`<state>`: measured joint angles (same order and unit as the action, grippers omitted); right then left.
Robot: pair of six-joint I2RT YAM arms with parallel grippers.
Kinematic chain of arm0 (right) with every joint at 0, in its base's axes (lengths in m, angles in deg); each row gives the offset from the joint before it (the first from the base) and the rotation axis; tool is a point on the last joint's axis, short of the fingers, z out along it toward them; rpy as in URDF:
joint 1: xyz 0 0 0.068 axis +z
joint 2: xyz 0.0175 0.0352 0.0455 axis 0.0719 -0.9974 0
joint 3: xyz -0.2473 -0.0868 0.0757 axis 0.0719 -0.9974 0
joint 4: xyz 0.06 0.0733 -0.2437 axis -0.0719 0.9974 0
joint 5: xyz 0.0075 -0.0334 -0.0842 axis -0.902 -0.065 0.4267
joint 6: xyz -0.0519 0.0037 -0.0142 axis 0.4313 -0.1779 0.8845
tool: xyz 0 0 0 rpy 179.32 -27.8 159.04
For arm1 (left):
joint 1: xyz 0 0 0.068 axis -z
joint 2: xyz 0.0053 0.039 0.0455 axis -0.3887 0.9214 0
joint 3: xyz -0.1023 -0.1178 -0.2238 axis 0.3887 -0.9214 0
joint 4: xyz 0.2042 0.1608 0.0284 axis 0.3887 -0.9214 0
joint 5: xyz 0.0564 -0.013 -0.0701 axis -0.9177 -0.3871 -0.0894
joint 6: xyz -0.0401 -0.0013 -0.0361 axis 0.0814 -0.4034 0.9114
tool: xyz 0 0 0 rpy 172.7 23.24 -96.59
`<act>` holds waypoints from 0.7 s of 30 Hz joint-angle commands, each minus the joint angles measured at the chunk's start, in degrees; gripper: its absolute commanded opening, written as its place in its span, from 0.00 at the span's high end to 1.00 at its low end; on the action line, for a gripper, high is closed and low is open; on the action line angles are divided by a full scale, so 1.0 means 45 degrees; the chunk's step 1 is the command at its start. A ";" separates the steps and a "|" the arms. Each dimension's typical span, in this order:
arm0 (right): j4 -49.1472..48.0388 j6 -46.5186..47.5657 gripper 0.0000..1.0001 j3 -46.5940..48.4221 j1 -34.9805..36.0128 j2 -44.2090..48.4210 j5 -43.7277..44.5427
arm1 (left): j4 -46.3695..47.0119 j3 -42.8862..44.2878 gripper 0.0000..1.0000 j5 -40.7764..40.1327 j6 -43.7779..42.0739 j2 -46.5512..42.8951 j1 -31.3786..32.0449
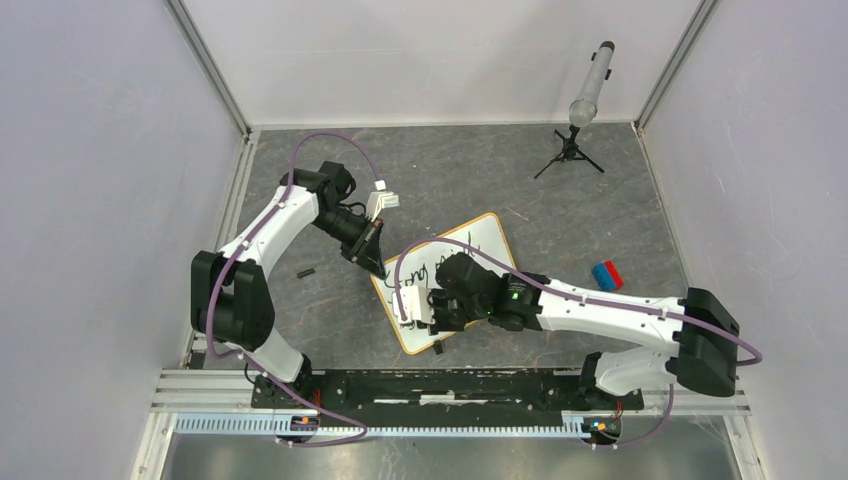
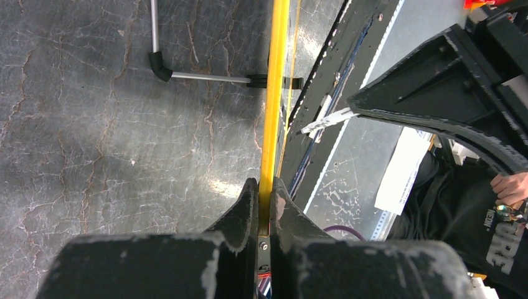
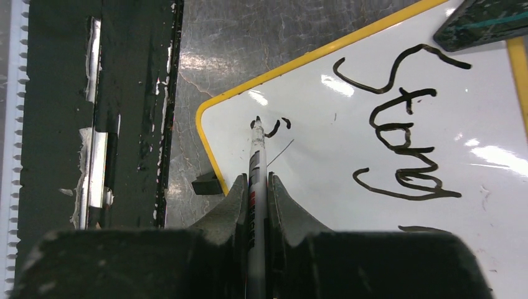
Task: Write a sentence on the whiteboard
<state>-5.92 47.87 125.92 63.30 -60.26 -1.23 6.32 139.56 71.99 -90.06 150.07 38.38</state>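
Here, the left gripper [image 2: 265, 190] was clamped on the frame of the whiteboard [image 1: 486, 246], apparently steadying it on the table [image 1: 600, 200], while the right gripper [image 3: 256, 182] pinched a marker [image 3: 257, 156], its tip pressed to the board's near corner for writing.

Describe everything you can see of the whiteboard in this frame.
The whiteboard is a small white rectangle with a thin yellow-orange frame and rounded corners, propped up askew on the grey table. Black handwritten strokes cover part of it. A small black foot shows at one edge. The left hand pinches its frame; the right hand holds a marker with its tip at the surface near a corner.
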 commanded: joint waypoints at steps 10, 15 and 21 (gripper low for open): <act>0.0129 0.0056 1.00 0.0138 -0.0172 0.0438 0.1275 | 0.0437 0.0307 0.98 -0.0503 -0.0006 -0.0241 -0.0013; -0.0071 0.0094 1.00 0.0101 -0.0229 0.0175 0.1394 | 0.0452 0.0246 0.98 -0.0532 -0.0029 -0.0269 -0.0021; -0.0025 0.0135 1.00 -0.0110 -0.0590 0.0103 0.1391 | 0.0456 0.0189 0.98 -0.0557 -0.0041 -0.0290 -0.0028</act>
<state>-4.98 48.07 125.87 61.83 -59.64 4.00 6.32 139.56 71.92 -90.17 150.07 38.38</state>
